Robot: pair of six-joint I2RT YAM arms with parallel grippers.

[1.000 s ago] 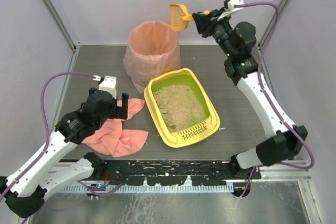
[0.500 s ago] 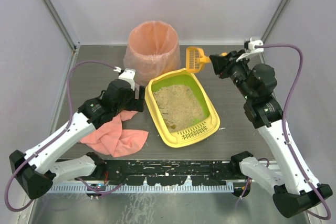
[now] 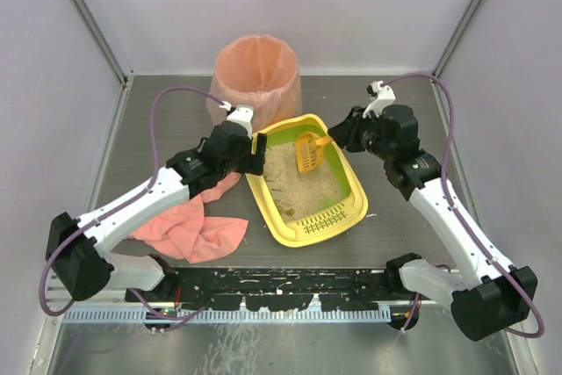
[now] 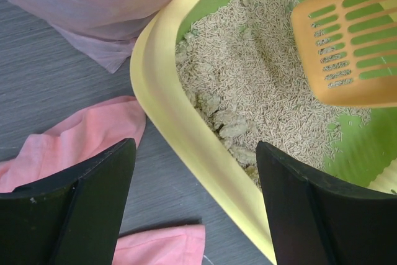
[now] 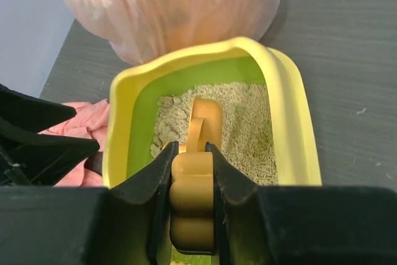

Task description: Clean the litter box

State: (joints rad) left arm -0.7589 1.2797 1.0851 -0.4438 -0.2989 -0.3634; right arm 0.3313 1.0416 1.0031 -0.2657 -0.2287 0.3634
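Overhead camera looks down; both wrist cameras closely share the litter box (image 4: 155, 94).

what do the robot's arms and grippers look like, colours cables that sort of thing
Both arms match: the left arm and right arm have white links with chunky black joints. A purple cable loops to each wrist, ending at a small white block. The fingers are plain black wedges with no visible markings.

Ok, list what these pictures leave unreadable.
- Bin contents: in the top view the interior is just pale pink; the wrist views show only its outside.
- Scoop tip touching down or not: in the right wrist view the handle and the right end effector block it.
- Dark specks in the litter box: top view, too small.
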